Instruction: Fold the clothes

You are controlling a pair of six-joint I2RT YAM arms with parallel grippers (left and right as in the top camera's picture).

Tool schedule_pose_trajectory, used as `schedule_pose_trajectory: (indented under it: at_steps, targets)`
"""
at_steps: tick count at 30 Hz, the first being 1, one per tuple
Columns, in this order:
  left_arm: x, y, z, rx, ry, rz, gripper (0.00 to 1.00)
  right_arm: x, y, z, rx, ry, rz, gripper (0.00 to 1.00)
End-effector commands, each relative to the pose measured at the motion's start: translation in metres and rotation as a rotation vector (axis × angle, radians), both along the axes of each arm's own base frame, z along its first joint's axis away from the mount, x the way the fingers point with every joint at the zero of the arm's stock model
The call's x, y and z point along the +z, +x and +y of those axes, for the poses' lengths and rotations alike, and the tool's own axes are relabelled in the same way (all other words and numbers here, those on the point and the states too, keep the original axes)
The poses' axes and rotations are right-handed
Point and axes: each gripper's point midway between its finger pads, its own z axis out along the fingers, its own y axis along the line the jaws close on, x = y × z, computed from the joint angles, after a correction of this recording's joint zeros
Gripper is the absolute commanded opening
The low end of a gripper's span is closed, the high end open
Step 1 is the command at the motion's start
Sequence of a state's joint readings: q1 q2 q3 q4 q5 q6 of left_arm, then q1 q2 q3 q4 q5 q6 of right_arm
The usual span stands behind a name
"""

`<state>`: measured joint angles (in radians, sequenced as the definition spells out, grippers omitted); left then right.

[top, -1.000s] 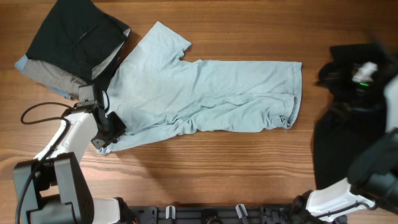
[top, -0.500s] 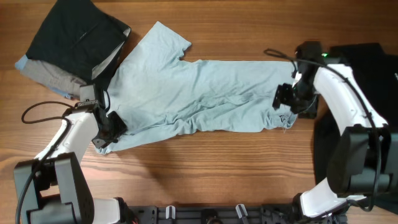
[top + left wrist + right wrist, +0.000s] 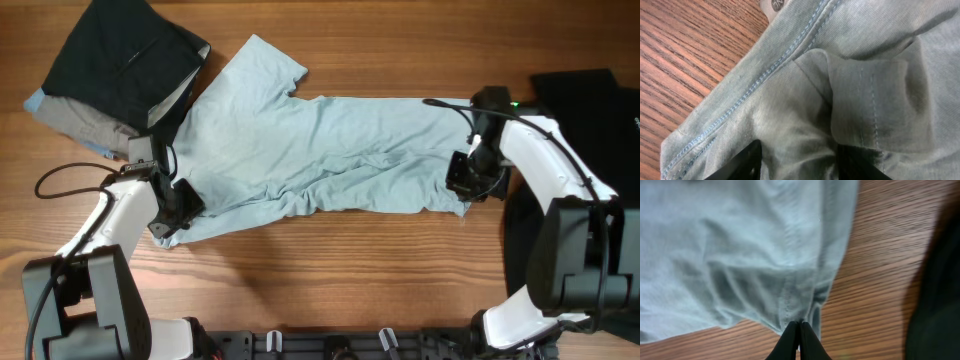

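A pale light-blue T-shirt (image 3: 330,150) lies spread across the middle of the wooden table, sleeve toward the back left. My left gripper (image 3: 168,222) sits on its front-left corner. In the left wrist view the fingers (image 3: 747,162) stand apart with bunched shirt fabric (image 3: 840,75) filling the gap at the left gripper (image 3: 800,165). My right gripper (image 3: 462,190) is at the front-right corner of the hem. In the right wrist view the right gripper (image 3: 800,328) has its tips pressed together on the edge of the shirt (image 3: 740,255).
A pile of black and grey clothes (image 3: 120,70) lies at the back left, touching the shirt's sleeve side. A black garment (image 3: 590,90) covers the table's right edge, also seen as the dark cloth (image 3: 940,280). A black cable (image 3: 70,178) loops by the left arm.
The right arm swung in from the far right to the shirt's right hem, and its jaws closed on the front corner. The left arm has stayed in place.
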<state>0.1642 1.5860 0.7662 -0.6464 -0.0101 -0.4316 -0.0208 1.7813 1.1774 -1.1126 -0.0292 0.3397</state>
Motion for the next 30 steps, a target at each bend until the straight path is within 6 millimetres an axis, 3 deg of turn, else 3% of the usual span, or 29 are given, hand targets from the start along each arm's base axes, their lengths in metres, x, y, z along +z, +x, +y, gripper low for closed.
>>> schedule_pose_trajectory:
  at_steps: [1,6,11,18,21,26,30]
  targets:
    - [-0.022,-0.027,0.004,0.003,0.026,0.111,0.48,0.011,0.019,-0.026,-0.110,-0.004,-0.053,0.04]
    - [-0.022,-0.027,0.005,0.002,0.026,0.111,0.48,0.028,0.025,-0.084,-0.309,-0.053,-0.096,0.04]
    - [-0.022,-0.027,0.005,-0.001,0.026,0.111,0.47,0.032,0.012,-0.114,-0.386,-0.045,-0.080,0.04]
    - [-0.021,-0.025,0.004,-0.021,0.022,0.106,0.45,0.033,-0.003,-0.112,-0.383,-0.011,-0.028,0.04]
    - [-0.016,-0.022,-0.003,-0.053,-0.020,0.104,0.47,0.034,-0.003,-0.110,-0.376,0.000,-0.027,0.17]
    - [0.017,-0.011,-0.021,-0.147,-0.130,0.100,0.52,0.049,0.015,-0.115,-0.340,0.004,-0.093,0.38]
    - [0.064,0.006,-0.028,-0.175,-0.181,0.063,0.54,0.074,0.041,-0.118,-0.336,0.026,-0.191,0.52]
